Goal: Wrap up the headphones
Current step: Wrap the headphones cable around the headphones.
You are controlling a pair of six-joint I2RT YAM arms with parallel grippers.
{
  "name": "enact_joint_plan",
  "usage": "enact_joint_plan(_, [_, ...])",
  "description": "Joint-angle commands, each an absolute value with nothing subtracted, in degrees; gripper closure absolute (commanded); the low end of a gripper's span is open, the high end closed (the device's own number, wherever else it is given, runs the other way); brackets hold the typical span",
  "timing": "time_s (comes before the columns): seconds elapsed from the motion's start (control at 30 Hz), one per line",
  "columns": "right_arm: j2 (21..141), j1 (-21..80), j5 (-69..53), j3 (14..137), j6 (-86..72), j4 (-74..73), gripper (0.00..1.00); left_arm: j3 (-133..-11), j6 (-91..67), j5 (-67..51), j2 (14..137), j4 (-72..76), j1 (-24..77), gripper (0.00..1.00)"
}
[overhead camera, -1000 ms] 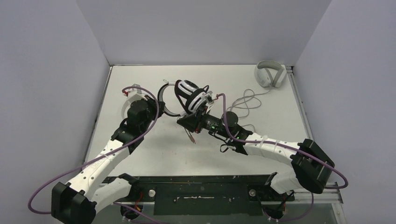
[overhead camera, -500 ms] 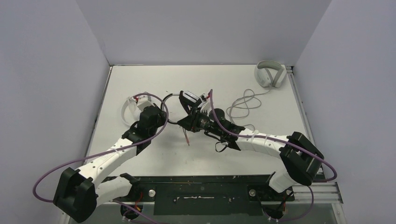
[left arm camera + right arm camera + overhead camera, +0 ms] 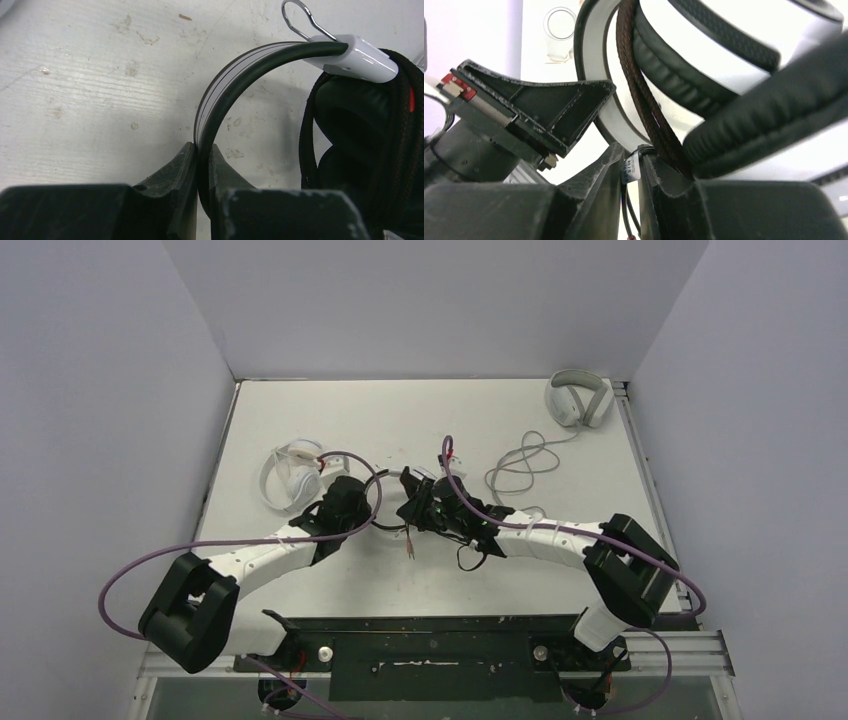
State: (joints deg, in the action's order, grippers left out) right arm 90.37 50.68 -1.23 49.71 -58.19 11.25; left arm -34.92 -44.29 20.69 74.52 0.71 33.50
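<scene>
The black-and-white headphones are between my two grippers at the table's middle. My left gripper (image 3: 201, 147) is shut on the thin black headband (image 3: 235, 70), which arcs up to a white slider (image 3: 352, 55). An ear cup wound with black braided cable (image 3: 310, 125) lies to the right. My right gripper (image 3: 630, 150) is part open around the thin black cable with a white label (image 3: 630, 169), just under the braided cable (image 3: 644, 90) and ear pads (image 3: 724, 45). From above, the left gripper (image 3: 362, 508) and right gripper (image 3: 410, 508) hide most of the headset. The small white headphones (image 3: 290, 476) lie left of them.
A light grey over-ear pair (image 3: 578, 400) sits at the back right corner, its long grey cable (image 3: 520, 465) looped toward the middle. A cable end with a red plug (image 3: 408, 546) hangs on the table below the right gripper. Walls close in the table on three sides.
Both grippers moved down with the headset. The left arm swung right, uncovering the white pair. The headset, earlier raised and visible, now sits low between the grippers.
</scene>
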Motion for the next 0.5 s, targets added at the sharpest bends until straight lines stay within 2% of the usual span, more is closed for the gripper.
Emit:
enact_joint_plan(0.0, [91.2,50.1,6.3,54.5,-59.3,10.2,0.82,-36.6,-43.0,13.4,75.3,4.9,35.7,1.0])
enact_joint_plan(0.13, [91.7,50.2,7.2,55.0,-59.4,8.8,0.77,-36.7,-42.6,12.6,76.4,4.8,36.3,1.0])
enact_joint_plan(0.33, [93.3,50.6,6.9,56.0,-59.4,7.7,0.78,-37.6,-42.9,11.1,78.6,5.2,37.0,1.0])
enact_joint_plan(0.47, [94.0,50.6,7.1,56.7,-59.2,6.7,0.74,-38.7,-42.6,10.2,79.9,4.9,37.3,1.0])
